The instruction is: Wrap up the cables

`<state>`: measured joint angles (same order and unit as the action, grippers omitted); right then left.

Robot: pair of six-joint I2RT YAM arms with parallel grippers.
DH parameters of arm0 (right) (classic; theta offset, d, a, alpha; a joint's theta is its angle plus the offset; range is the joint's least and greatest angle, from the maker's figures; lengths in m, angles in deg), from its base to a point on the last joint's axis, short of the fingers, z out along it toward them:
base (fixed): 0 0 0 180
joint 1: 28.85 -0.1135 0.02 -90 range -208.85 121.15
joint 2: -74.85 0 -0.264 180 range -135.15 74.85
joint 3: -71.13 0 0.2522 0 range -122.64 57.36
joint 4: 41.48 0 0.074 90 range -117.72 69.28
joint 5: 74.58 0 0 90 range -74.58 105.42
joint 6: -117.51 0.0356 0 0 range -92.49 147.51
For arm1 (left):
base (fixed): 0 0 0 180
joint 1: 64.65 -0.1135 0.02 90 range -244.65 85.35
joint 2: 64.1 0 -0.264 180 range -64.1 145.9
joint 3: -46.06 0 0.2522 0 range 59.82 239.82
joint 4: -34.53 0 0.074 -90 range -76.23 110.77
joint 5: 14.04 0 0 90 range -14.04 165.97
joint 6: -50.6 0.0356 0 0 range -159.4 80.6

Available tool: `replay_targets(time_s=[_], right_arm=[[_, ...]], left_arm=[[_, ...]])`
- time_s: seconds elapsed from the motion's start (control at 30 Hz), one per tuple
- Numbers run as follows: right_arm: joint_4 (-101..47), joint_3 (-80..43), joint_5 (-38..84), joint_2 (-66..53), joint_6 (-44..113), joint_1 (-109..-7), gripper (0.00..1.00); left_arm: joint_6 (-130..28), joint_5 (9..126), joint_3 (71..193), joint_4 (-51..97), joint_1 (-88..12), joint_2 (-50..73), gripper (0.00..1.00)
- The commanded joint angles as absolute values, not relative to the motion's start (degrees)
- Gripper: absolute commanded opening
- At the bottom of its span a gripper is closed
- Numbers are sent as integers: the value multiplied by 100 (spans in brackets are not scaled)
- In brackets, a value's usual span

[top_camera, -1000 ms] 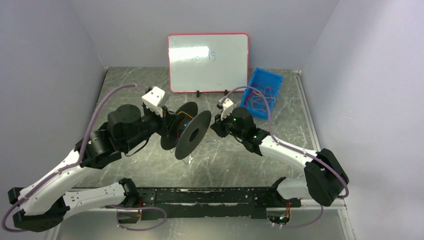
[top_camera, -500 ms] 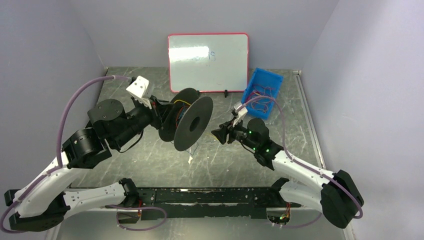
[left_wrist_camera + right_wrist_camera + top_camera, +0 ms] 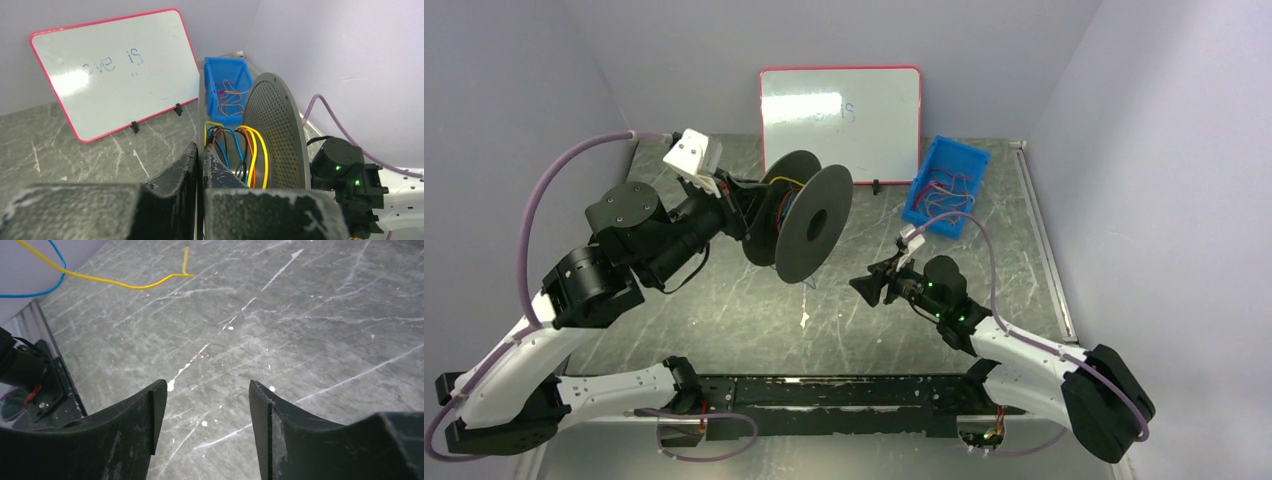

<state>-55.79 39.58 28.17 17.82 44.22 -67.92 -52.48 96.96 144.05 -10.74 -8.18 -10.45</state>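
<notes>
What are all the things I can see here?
black round plastic spool: one, black, middle, lifted by the left gripper
cables wound on the spool: several, yellow, blue, orange, between its discs
loose cable ends: two, yellow and blue, trailing below the spool
red-framed whiteboard: one, white, standing at the back
blue plastic bin: one, blue, back right, thin red-orange cables inside
grey marbled table: one, grey, under everything
left gripper: one, black, shut on the spool's disc edge
right gripper: one, black, open, empty, above the table

Cables in bin right of spool, whiteboard behind.
</notes>
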Motion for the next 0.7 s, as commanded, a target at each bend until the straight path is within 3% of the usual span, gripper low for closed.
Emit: replay_targets(time_s=[0.0,0.67], right_arm=[[-6665,4340,2902,1587,4157,-6783,67],[-12271,5067,3191,-1343,3795,-6774,76]], left_arm=[[-5322,9642,14789,-635,-787,-1032,7],[-5482,8922,15287,-726,-787,-900,7]])
